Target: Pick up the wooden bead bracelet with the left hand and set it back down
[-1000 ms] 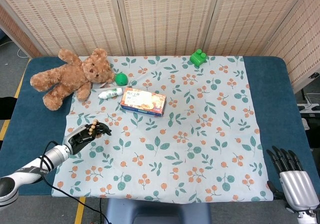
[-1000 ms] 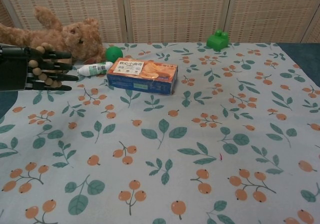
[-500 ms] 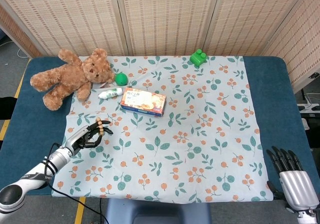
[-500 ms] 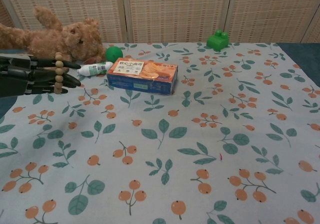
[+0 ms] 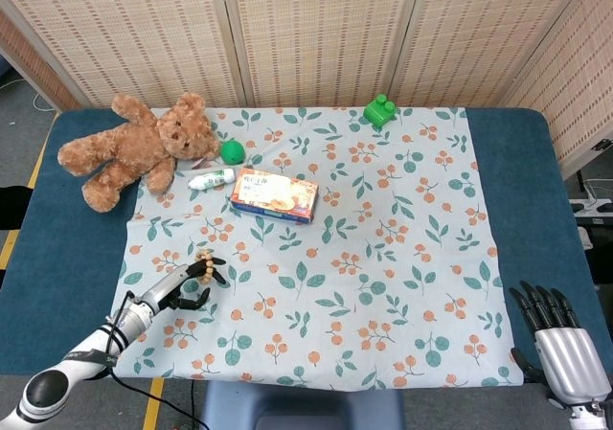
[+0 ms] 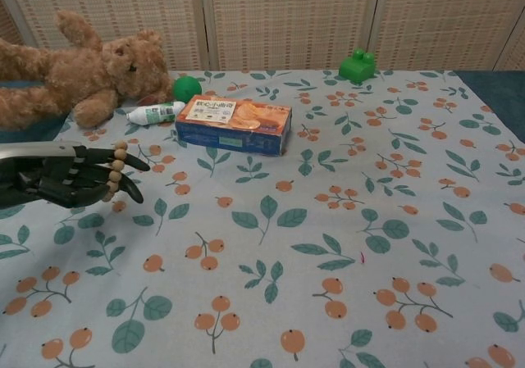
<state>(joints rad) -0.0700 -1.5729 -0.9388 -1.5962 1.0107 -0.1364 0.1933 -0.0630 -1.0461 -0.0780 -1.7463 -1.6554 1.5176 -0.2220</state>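
Observation:
The wooden bead bracelet [image 5: 204, 266] [image 6: 114, 170] is looped over the fingers of my black left hand [image 5: 180, 286] [image 6: 67, 177], which holds it low over the floral cloth near the table's front left. The fingers point right, stretched out, with the beads draped across them. My silver right hand [image 5: 567, 351] rests off the cloth at the front right corner, fingers straight and apart, holding nothing. It does not show in the chest view.
A brown teddy bear [image 5: 129, 148] lies at the back left. Beside it are a green ball [image 5: 232, 150], a small white bottle [image 5: 212, 178] and an orange snack box [image 5: 274, 194]. A green toy block [image 5: 379, 111] sits at the back.
My left hand has drawn back toward the front edge and come down lower over the cloth, carrying the bracelet on its fingers. The right hand has not moved.

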